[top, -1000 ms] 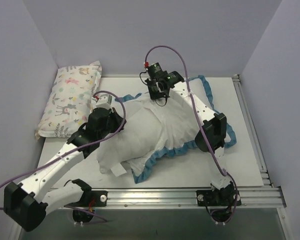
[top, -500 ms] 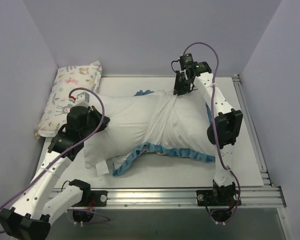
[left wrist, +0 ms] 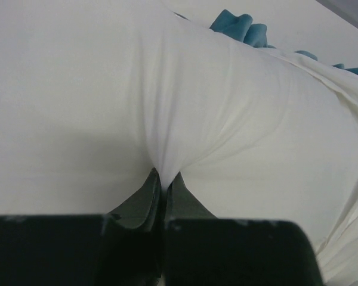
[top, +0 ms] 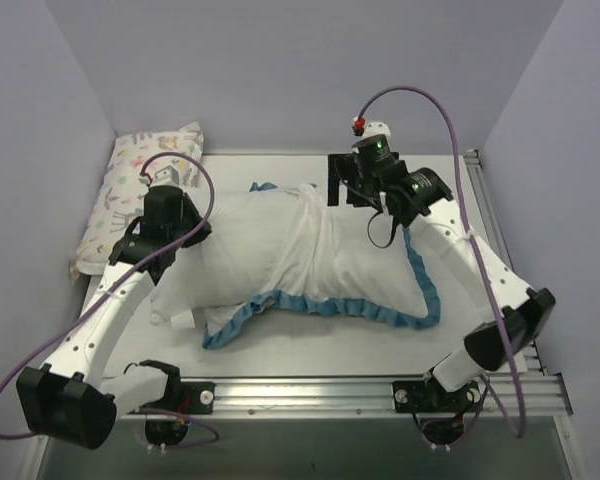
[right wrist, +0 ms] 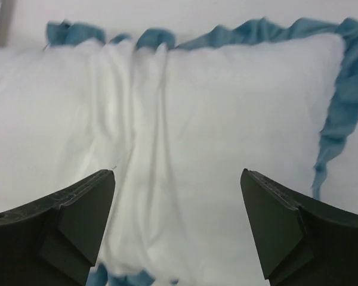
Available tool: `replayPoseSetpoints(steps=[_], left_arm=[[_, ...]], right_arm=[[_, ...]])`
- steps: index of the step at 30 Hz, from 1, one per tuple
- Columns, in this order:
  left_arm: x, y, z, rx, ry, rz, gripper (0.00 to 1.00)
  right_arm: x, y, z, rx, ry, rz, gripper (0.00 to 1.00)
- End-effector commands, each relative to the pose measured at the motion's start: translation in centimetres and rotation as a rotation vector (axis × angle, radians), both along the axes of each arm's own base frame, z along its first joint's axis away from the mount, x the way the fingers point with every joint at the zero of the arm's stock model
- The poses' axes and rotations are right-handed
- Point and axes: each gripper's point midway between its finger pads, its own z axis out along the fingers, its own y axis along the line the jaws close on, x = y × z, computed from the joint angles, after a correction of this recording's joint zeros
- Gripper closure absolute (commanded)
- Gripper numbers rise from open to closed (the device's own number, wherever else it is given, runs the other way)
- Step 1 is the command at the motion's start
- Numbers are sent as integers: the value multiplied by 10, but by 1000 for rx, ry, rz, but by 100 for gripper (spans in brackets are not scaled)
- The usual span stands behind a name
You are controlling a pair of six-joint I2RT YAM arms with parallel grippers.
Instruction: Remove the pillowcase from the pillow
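The pillowcase (top: 370, 270) lies across the middle of the surface (top: 380, 345), showing mostly its white inside. It is bunched into crosswise folds about halfway along the pillow (top: 235, 250), and it covers the pillow's right-hand part. Its blue ruffled trim (top: 320, 305) runs along the near edge and curls up around the right end, and a little more trim peeks out at the far edge. The pillow's left end is bare white and juts out past the bunched cloth towards the left wall.

The left hand (left wrist: 163, 179) is clamped on a pinch of white fabric at that bare end, with its fingers drawn tight together. From where it sits this looks like the pillow's own cover, not the case. The right hand (top: 345, 190) hangs over the far edge near the folds, its fingers spread wide and holding nothing.

The case looks roughly half pulled on, so the step in hand appears to be a re-grip between pulls. The next move probably calls for the right hand to drop onto the gathered folds or the trim. It would close on the case alone and draw it leftwards while the left hand anchors the pillow. Catching pillow fabric along with the case would stall the pull.

A small pastel animal-print pillow (top: 140, 195) rests at the far left corner, apart from the work.
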Motion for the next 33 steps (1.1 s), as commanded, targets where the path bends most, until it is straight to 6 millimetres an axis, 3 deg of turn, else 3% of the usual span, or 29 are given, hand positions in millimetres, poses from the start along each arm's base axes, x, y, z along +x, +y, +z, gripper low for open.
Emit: replayPoseSetpoints(steps=[1,2,3,4,5,8,12,15,17,18,19,21,22,29,32,33], left_arm=[[17,7,27,17,-87,36,100],[18,5,26,13,-86,30,100],[20,4,24,13,-81,27,100],[20,3,23,15,-80,22,100],[21,3,26,14,-86,22,100],[23,1,29,19,-91,17,100],[25,0,31,22,-93,12,100],[26,1,33,26,-93,13,100],[27,1,33,31,-95,11,100],[28,0,33,32,-92,9,100],[30,0,38,32,-101,7,100],[34,0,42,33,-105,3,100],[37,0,52,30,-121,3,100],[59,40,83,-5,-161,65,100],[69,69,92,-11,-163,117,100],[71,92,93,-11,-162,168,100]], right_arm=[[-66,24,-18,-17,-47,111,10],[-82,28,-15,25,-82,135,10],[-94,33,-26,38,-69,151,10],[-112,35,-62,22,-7,170,10],[-128,51,-64,50,-26,219,9],[-156,78,-101,29,13,284,8],[-171,110,-124,-18,21,316,4],[-169,118,-144,-37,59,304,3],[-170,118,-158,-64,81,305,10],[-170,113,-164,-80,89,295,15],[-166,105,-167,-101,83,270,41],[-161,83,-171,-139,91,222,79],[-155,62,-178,-156,104,176,98],[-134,-36,-149,-145,48,-48,100],[-124,-77,-143,-124,66,-168,100],[-122,-87,-142,-116,71,-197,100]])
